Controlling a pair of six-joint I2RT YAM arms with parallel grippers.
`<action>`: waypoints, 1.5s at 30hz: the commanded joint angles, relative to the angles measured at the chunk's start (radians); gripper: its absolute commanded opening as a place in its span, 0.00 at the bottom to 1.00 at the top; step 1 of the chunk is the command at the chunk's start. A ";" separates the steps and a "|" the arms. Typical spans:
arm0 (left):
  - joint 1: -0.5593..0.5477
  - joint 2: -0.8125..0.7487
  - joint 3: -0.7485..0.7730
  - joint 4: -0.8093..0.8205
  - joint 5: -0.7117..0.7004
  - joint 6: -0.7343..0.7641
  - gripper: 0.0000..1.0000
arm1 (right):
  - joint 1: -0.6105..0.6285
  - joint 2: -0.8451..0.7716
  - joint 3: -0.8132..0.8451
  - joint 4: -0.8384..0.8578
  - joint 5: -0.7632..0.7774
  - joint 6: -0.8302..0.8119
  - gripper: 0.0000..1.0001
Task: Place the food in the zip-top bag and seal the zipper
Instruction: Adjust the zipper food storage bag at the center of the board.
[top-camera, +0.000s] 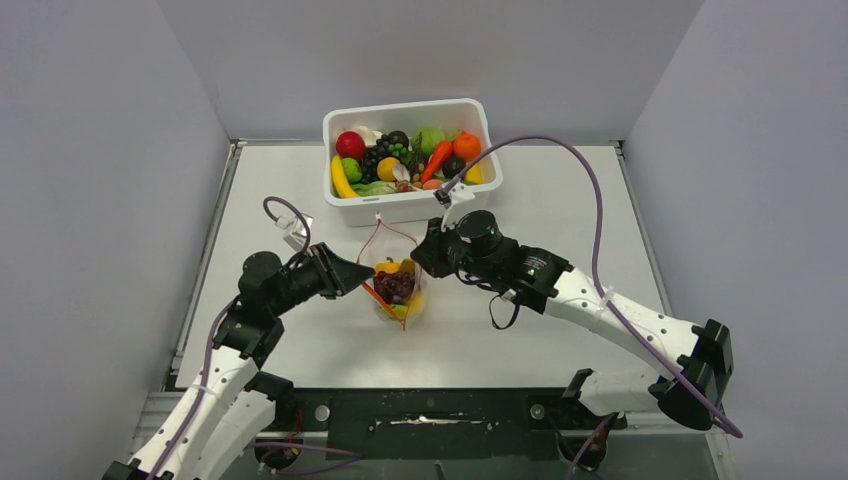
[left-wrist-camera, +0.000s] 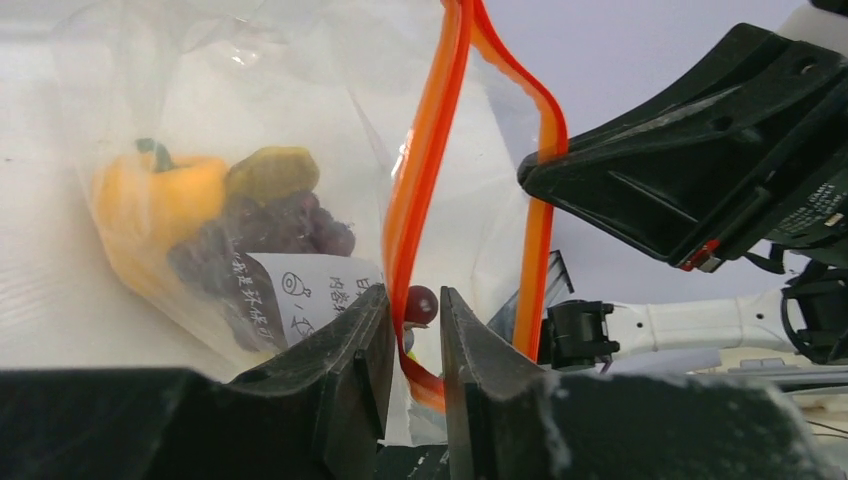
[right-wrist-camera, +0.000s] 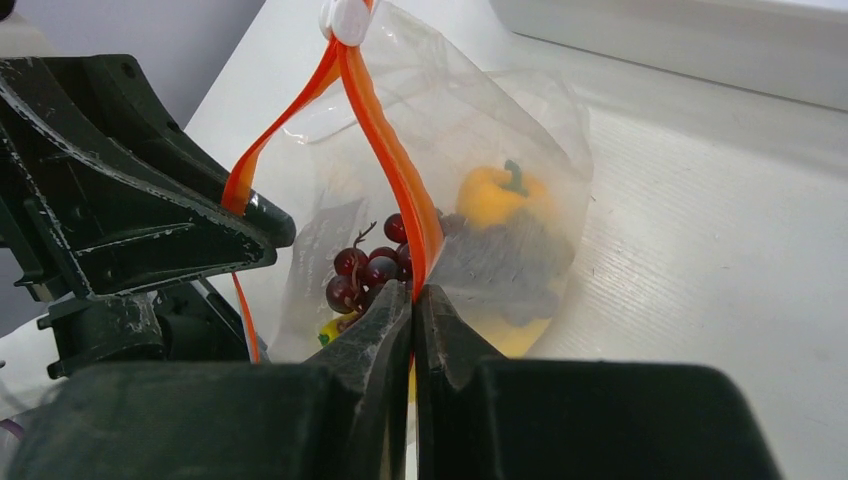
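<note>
Arms: both reach in from the near edge and meet at mid-table (top-camera: 560, 200).
Left claw: the left gripper (left-wrist-camera: 415, 310) stands slightly spread, with one lip of the zipper (left-wrist-camera: 425, 170) running loose through the gap, unpinched.
Right claw: the right gripper (right-wrist-camera: 413, 300) is pressed together on the opposite lip of the orange-red strip.
Bag: the zip-top bag (top-camera: 395, 290) sits between the claws, mouth up and gaping, its white slider (right-wrist-camera: 345, 18) at one end.
Contents: the pepper (right-wrist-camera: 495, 195) and grapes (right-wrist-camera: 365, 270) lie low inside; other pieces beneath are too hidden to name.
Beyond: a white tub (top-camera: 410, 108) just behind the bag is heaped with more toy produce.
Risk: with only one lip gripped, the floppy pouch could sag or tip and spill the grapes. The loose lip may also slip free, leaving the seal crooked or partly open.
Count: two arms, two claws, one bag, one zipper, one slider, one tub; one pepper and one grape bunch can be made out in the bag.
</note>
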 joint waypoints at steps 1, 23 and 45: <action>-0.005 0.001 0.080 -0.039 -0.044 0.094 0.23 | -0.003 -0.007 0.048 0.064 -0.005 -0.015 0.00; -0.012 0.067 0.275 -0.351 -0.057 0.253 0.40 | -0.014 0.039 0.078 0.121 0.031 0.083 0.00; -0.015 0.057 0.159 -0.306 -0.031 0.154 0.46 | -0.035 -0.015 0.041 0.169 0.176 0.160 0.00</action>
